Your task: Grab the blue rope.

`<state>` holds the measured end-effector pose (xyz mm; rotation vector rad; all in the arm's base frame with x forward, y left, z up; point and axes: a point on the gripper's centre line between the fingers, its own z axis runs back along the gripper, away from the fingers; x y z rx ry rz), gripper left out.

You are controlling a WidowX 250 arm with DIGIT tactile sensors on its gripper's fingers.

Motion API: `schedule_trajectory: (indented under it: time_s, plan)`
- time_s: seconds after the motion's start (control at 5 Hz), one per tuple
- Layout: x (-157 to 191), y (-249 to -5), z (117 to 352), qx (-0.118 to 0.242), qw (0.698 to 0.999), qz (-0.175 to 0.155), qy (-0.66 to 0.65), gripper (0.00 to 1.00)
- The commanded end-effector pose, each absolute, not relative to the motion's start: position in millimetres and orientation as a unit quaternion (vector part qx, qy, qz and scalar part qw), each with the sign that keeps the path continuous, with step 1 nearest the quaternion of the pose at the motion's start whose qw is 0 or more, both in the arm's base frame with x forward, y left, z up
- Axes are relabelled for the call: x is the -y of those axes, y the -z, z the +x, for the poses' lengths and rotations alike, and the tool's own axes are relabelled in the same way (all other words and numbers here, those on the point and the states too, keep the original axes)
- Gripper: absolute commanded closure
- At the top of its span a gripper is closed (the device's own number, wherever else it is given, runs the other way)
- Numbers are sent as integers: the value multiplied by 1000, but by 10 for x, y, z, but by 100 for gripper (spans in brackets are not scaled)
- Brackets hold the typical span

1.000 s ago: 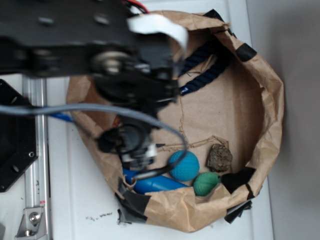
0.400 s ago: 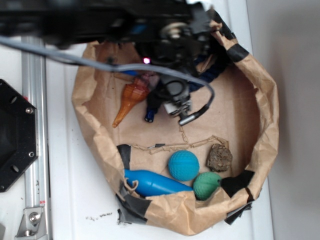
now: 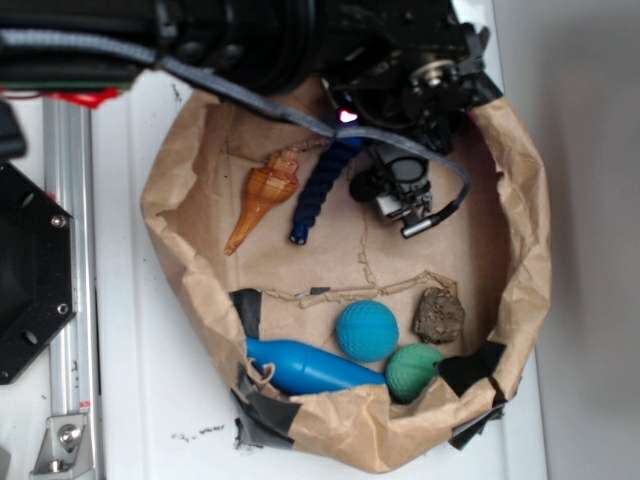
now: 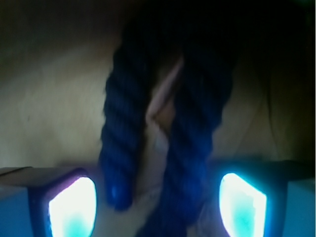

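a: hovering over the far side of the brown paper bag [image 3: 520,240], the gripper [image 4: 158,202] straddles the blue rope [image 3: 318,190]. how far along is it?

b: the approach looks done, the grab not. in the wrist view both strands of the blue rope [image 4: 163,133] run between the two glowing fingertips [image 4: 71,205], which stand wide apart with gaps on each side. nothing is clamped yet.

a: and where does the rope lie?

b: on the bag floor, just beside the orange shell [image 3: 262,195], one capped end pointing toward the blue bottle; its bend is hidden under the arm.

a: what's left?

b: by my read, closing on the strands and lifting.

a: anything changed?

b: yes. a second ago the arm sat over the bag's left side, covering the shell; it has since swung up and right, baring the shell and one rope strand.
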<state>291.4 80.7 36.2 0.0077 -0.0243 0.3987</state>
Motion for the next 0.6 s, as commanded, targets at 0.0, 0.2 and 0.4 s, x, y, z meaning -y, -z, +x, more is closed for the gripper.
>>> schedule_trajectory:
  time_s: [0.0, 0.2, 0.4]
  plan:
    - [-839, -353, 3186, 43, 979, -5, -198, 0]
    - [-738, -283, 3275, 47, 977, -10, -209, 0]
    - [-774, -175, 3299, 32, 976, 4, -217, 0]
